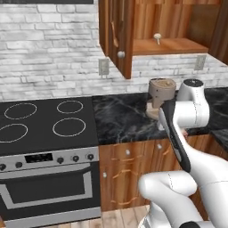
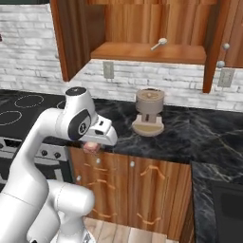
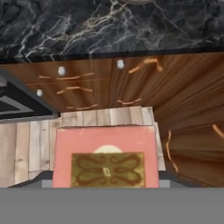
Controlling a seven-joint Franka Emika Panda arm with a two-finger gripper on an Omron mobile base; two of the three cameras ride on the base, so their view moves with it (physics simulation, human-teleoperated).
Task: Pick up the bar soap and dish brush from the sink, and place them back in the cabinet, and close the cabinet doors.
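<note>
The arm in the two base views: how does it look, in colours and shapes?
The arm has smooth, rounded glossy white segments, thick and tube-like. Its joints carry dark grey round caps and bands; one long dark strip runs along a link in the left base view. No loose cables or lettering are visible.

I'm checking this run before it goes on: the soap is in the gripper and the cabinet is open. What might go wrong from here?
The soap is held low, in front of the lower cabinets; lifting it to the shelf may clip the counter edge. The brush already lies on the shelf, so the soap may knock it. The open door hangs beside the path.
</note>
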